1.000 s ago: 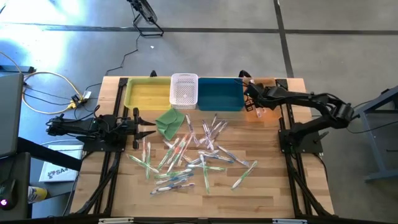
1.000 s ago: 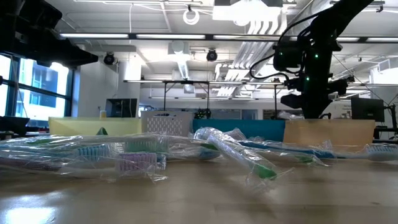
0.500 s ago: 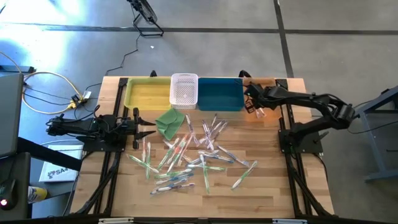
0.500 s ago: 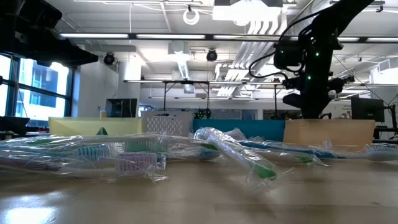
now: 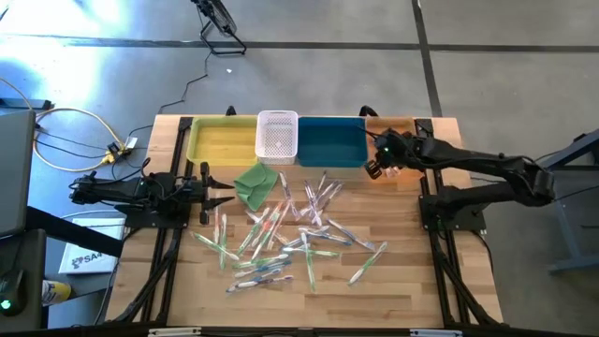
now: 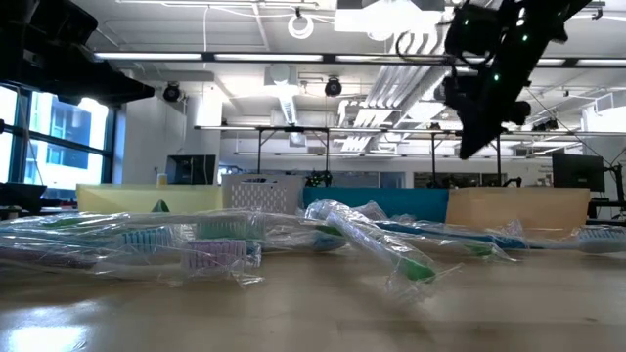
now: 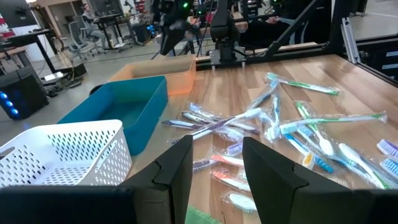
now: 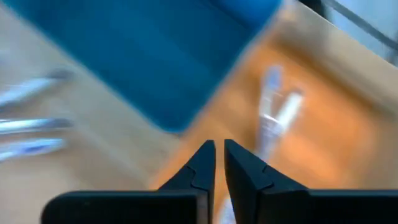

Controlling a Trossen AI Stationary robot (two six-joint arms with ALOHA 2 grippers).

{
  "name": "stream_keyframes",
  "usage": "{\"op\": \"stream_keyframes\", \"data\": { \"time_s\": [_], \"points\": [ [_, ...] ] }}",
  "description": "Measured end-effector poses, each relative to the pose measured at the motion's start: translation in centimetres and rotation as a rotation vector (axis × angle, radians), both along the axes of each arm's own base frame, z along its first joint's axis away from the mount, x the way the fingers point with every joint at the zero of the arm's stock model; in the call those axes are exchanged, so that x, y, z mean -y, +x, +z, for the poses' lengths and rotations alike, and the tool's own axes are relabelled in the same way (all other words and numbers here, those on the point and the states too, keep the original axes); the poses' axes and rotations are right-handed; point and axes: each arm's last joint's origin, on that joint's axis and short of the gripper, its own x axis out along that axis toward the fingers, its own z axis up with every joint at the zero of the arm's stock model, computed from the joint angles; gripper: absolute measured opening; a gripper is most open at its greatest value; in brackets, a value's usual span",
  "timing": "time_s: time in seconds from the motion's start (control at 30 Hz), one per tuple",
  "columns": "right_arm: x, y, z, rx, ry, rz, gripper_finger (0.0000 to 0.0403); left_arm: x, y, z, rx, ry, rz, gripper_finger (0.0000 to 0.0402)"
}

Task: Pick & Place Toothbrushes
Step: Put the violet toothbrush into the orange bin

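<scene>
High view: right hand empty over the orange bin, most brushes left to sort

Right hand [image 5: 372, 168] sits at the near edge of the orange bin [image 5: 404, 125], beside the blue bin [image 5: 332, 140]. Right wrist view shows its two fingers [image 8: 200, 163] nearly together with only a thin slit between, nothing clamped. Straight ahead of them lies one wrapped toothbrush [image 8: 273, 112] on the orange floor of that bin, so at least one piece looks delivered. Blur there; can't tell if a second brush lies beside it.

Left hand [image 5: 208, 187] waits raised at the left side of the bench [image 5: 412, 281], fingers [image 7: 264, 165] apart, holding nothing. Green cloth [image 5: 255, 182] lies just in front of it, and the pile of toothbrushes [image 5: 281, 239] is spread beyond and to its side, well apart from the right hand.

Progress, my judgement: early. Pile still looks like about two dozen pieces on the wood. Yellow bin [image 5: 223, 140] and blue bin look empty from above; white basket [image 5: 277, 134] shows nothing inside, but the mesh makes that hard to confirm. Next step is probably the right hand reaching for another brush.

Hard to read: orange bin is mostly covered by the right arm from above. Low view shows only the bin fronts, not contents, and the wrappers overlap so an exact count is not possible.
</scene>
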Motion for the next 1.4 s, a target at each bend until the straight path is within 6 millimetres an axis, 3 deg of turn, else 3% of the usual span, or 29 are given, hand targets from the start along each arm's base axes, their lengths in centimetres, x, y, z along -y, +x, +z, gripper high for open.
{"op": "stream_keyframes", "data": {
  "time_s": [0.47,0.8,0.97,1.1,1.4],
  "points": [
    [-3.8,3.7,3.4,0.509,0.147,0.502,0.0006,0.0,0.0,0.0,0.000,0.000,-0.004,0.0136],
    [-5.4,4.7,4.8,0.658,0.120,0.628,0.0008,0.0,0.0,0.0,0.000,0.000,-0.004,0.0136],
    [-6.8,5.2,5.3,0.722,0.126,0.595,0.0004,0.0,0.0,0.0,0.000,0.000,-0.004,0.0136],
    [-8.1,5.8,5.4,0.749,0.055,0.453,0.0004,0.0,0.0,0.0,-0.002,0.000,-0.004,0.0136],
    [-9.9,7.1,3.9,0.745,0.061,0.276,0.0004,0.0,0.0,-0.4,-0.039,0.004,-0.004,0.0136]
  ]
}}
